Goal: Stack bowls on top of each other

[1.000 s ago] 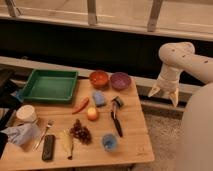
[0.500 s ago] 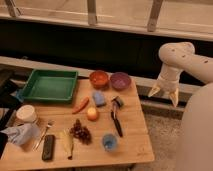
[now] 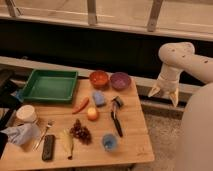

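While hand [image 3: 164,95] hangs open, empty, out past surface [image 3: 135,135] edge, purple bowl [image 3: 120,80] lies nearest, orange-red bowl [image 3: 99,78] just beyond.

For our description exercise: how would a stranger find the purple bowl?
On the wooden table, look along the far edge, right of the green tray. Of two bowls there, the purple bowl is the right one, next to the orange-red bowl. It sits nearest the open gripper hanging beyond the table's right edge.
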You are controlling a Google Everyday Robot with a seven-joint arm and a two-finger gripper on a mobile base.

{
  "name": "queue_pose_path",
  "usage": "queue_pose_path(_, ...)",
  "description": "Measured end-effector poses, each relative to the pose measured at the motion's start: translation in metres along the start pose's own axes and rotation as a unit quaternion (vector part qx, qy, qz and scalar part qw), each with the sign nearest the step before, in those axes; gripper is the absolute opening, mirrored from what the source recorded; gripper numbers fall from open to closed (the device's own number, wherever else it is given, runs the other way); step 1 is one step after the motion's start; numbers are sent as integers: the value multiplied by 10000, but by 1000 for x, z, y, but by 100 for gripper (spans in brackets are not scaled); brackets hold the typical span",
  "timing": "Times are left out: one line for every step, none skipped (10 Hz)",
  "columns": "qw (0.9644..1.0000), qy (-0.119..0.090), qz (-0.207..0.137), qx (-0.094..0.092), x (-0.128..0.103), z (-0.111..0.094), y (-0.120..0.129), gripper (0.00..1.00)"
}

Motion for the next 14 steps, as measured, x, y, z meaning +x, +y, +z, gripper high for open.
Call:
queue_pose_path(10000, -77, 14, -33, -2, -2, 2, 78)
queue_pose_path(9997, -241, -7, -86, -11, -8, 11, 78)
queue_pose_path(9993, -329, -64, -154, -17, -13, 26, 78)
queue_pose_path(9987, -417, -158, -228, -19, -20, 47, 78)
queue_pose_path(9979, -499, -269, -310, -17, -26, 70, 78)
queue_pose_path(9970, -573, -373, -364, -15, -31, 89, 78)
queue_pose_path(9956, -642, -512, -443, -11, -38, 114, 78)
queue_pose_path(9934, -726, -697, -550, -5, -47, 144, 78)
queue_pose_path(9919, -774, -806, -610, 0, -53, 161, 78)
queue_pose_path(9896, -827, -949, -692, 6, -61, 183, 78)
queue_pose_path(9872, -882, -1085, -770, 11, -70, 204, 78)
queue_pose_path(9829, -920, -1300, -928, 19, -83, 237, 78)
queue_pose_path(9797, -906, -1439, -1063, 24, -91, 258, 78)
queue_pose_path(9773, -893, -1533, -1156, 28, -98, 270, 78)
